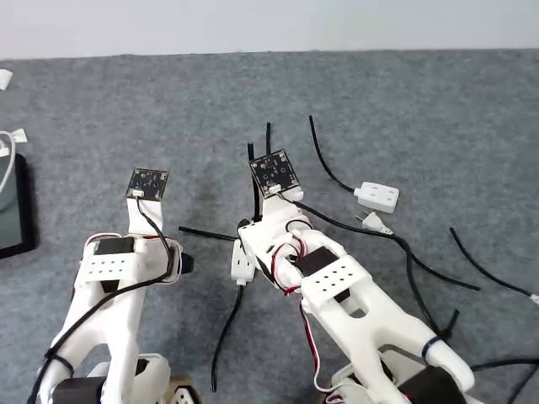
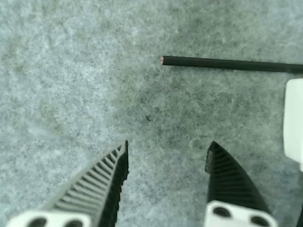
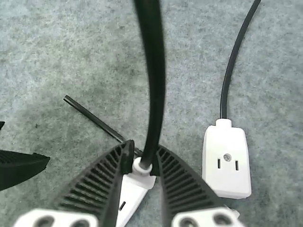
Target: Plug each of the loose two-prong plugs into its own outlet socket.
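Your right gripper (image 3: pixel 143 149) pinches the plug (image 3: pixel 134 185) at its neck; expect a light, rigid body and a stiff, tugging cord (image 3: pixel 152 71). Left gripper (image 2: pixel 168 149) gapes empty.

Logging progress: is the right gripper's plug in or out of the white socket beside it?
Out. The plug sits between the fingers, apart from the socket, whose slots show empty.

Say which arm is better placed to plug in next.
Right. The right gripper is shut on a white plug, and an outlet socket lies beside it. The left gripper is open and empty.
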Tool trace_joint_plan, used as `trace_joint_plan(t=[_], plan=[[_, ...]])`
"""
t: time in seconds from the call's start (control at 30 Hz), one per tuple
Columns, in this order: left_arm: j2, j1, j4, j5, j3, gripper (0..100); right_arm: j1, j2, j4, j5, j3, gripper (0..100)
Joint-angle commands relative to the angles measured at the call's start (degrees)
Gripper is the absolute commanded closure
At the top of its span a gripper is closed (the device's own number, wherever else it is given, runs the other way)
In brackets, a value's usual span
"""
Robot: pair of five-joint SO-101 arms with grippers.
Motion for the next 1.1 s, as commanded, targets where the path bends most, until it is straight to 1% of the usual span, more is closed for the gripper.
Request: trace_joint_plan(t=[0.0, 0.13, 0.53, 0.7, 0.8, 1.07], plan=[[0.0, -0.35, -1.23, -0.44, -2.68, 75, -0.66, -0.31, -0.75, -0.79, -2.9, 99.1], [0.0, -0.35, -1.23, -0.44, -2.68, 75, -0.75, -0.4, -0.66, -2.2, -2.9, 99.1], [0.0, -0.35, -1.23, -0.44, -2.68, 75, -1.01, 0.22, 0.04, -2.2, -2.81, 99.1], [0.0, -0.35, -1.14, -0.44, -2.68, 75, -1.01, 0.31, 0.22, -1.93, -2.02, 99.1], [0.0, -0.35, -1.14, -0.44, -2.68, 75, -1.27, 0.31, 0.13, -0.26, -1.58, 99.1], [0.0, -0.35, -1.14, -0.44, -2.68, 75, -2.24, 0.31, -0.4, -0.35, -1.58, 99.1]])
